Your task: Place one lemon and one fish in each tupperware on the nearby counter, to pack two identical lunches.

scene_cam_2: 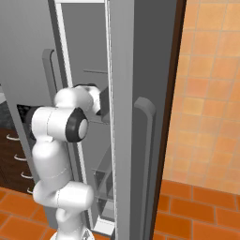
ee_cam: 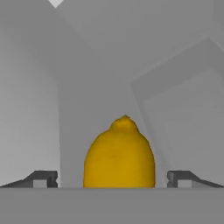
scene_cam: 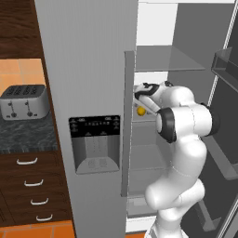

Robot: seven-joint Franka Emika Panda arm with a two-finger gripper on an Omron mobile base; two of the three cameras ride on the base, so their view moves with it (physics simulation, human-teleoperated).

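Nearest the hand camera, the lemon (ee_cam: 119, 153) stands directly ahead, its nipple end up, between the two fingertips (ee_cam: 41, 179) and touching neither. The gripper (ee_cam: 113, 181) is released, jaws wide apart with clear space on each side of the fruit.

**Setting, largest first**
- Fridge (scene_cam: 86, 93): one door shut, with a dispenser panel (scene_cam: 95, 144); the other side stands open and the arm (scene_cam: 186, 139) reaches into it.
- Counter (scene_cam: 25, 135): to the left of the fridge, carrying a toaster (scene_cam: 24, 101), with drawers (scene_cam: 30, 186) below.
- The lemon (scene_cam: 140, 111) sits on a fridge shelf, just in front of the hand.

**Step in hand**
Judged from the layout, this is the approach to the first lemon pick; nothing is held.

**Next move**
Advance slightly so the fingers flank the lemon's widest part, then close gently. The round fruit could roll or slip out if gripped off centre.

**Hidden or unclear**
- The lemon's base is cut off at the bottom of the hand view.
- In the right base view the open door (scene_cam_2: 126, 117) covers the hand and the shelf.
- Only part of the counter is in frame.
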